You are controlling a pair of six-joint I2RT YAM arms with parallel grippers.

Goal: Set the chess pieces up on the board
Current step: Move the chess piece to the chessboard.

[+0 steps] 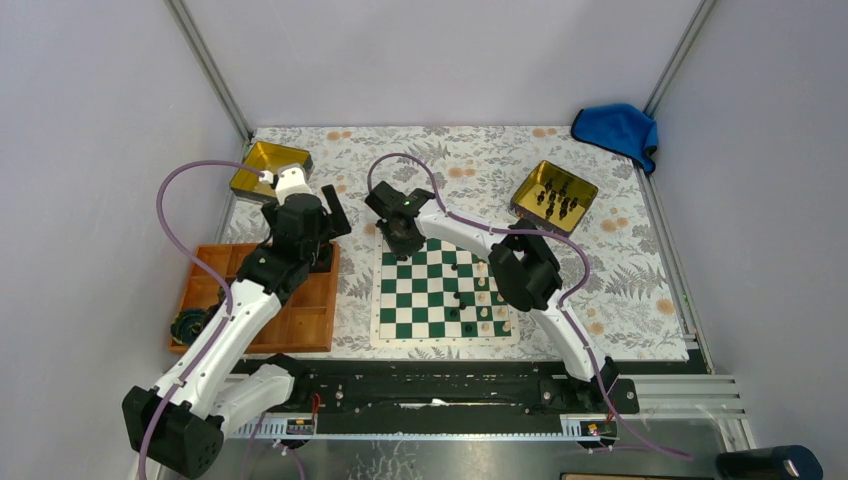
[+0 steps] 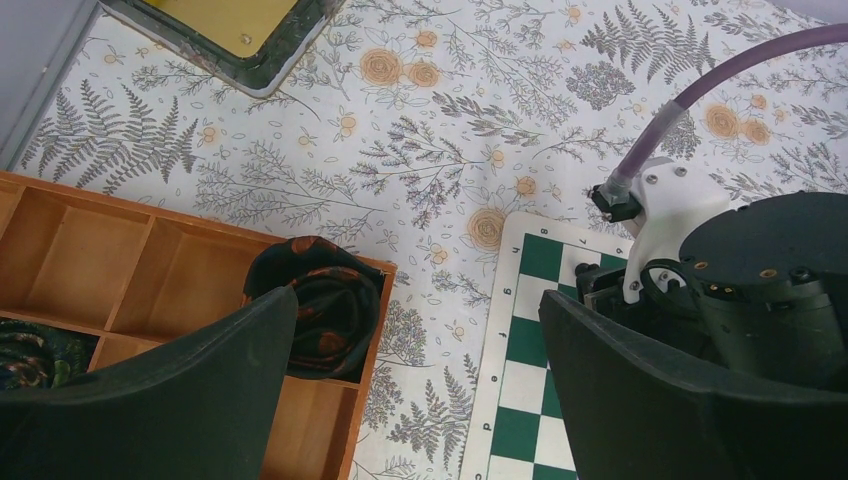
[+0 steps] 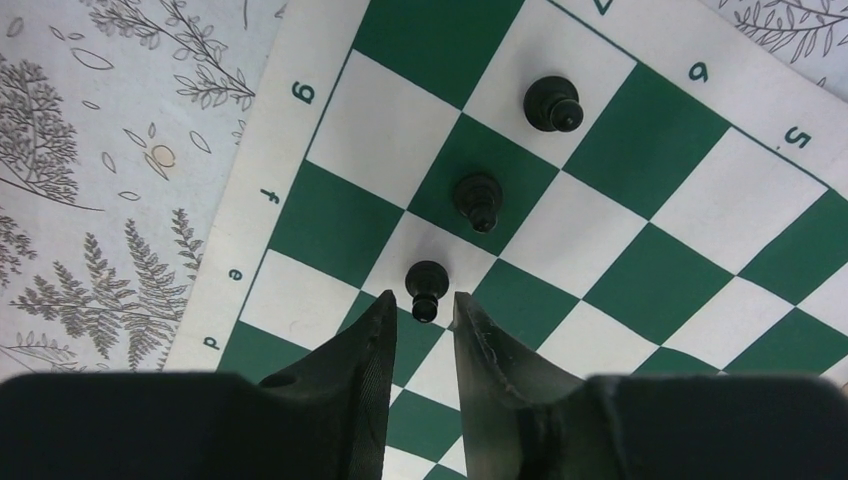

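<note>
The green-and-white board (image 1: 445,342) lies in the middle of the table. Three black pawns stand in a diagonal row near its g-to-e edge (image 3: 551,102) (image 3: 477,198) (image 3: 425,285). My right gripper (image 3: 423,297) hovers low over the nearest pawn, jaws apart, a gap showing on both sides of it. In the top view the right gripper (image 1: 400,240) is at the board's far left corner. Other chess pieces (image 1: 470,322) stand near the board's front right. My left gripper (image 2: 417,300) is wide open and holds nothing, above the cloth between the tray and the board (image 2: 520,340).
A gold tin (image 1: 520,200) at the back right holds several black pieces (image 1: 556,198). A second gold tin (image 1: 268,165) sits back left. The orange compartmented tray (image 1: 300,320) lies left of the board, with a dark rolled item (image 2: 320,300) in one compartment. A blue cloth (image 1: 618,128) lies at the far right corner.
</note>
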